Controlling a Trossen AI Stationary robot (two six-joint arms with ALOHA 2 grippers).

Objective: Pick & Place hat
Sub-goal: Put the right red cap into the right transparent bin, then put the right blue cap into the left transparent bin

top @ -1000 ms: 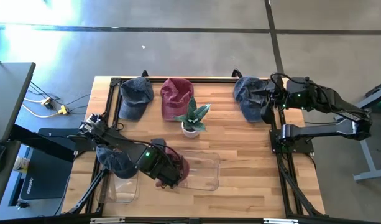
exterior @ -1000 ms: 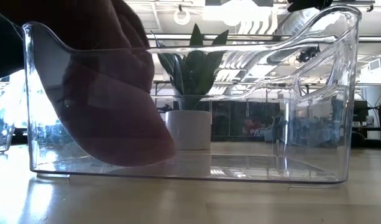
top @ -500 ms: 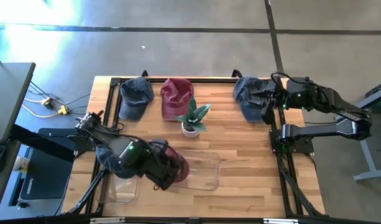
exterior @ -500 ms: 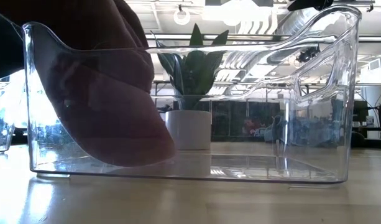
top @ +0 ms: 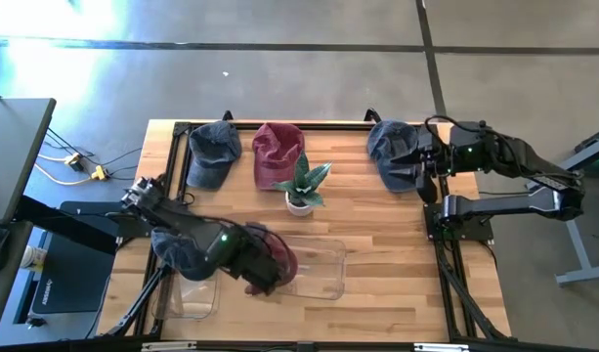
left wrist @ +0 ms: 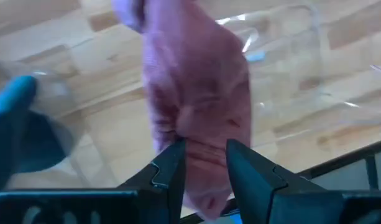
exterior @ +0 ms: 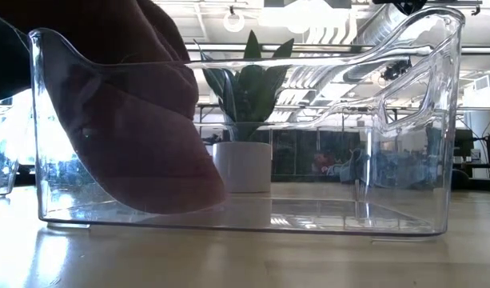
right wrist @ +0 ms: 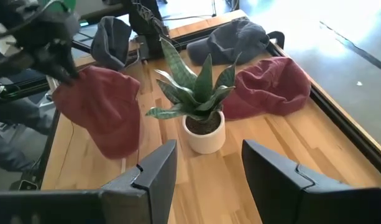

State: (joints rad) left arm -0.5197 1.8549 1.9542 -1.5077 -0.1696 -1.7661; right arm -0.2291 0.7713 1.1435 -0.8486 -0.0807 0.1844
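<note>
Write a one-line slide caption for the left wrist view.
Left gripper pinching a red cap above the clear bin on the wooden table.

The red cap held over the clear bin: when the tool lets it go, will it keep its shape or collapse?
It will probably collapse. The red cap hangs limp and folded from the left tool, so the cloth looks soft. It seems light, pinched only at one edge. Already partly inside the clear bin, it should slump against the wall rather than bounce.

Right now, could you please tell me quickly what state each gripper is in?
Left gripper: shut on the dark red fabric cap, over the clear plastic bin.
Right gripper: open, holding nothing, beside the grey-blue cap.
</note>
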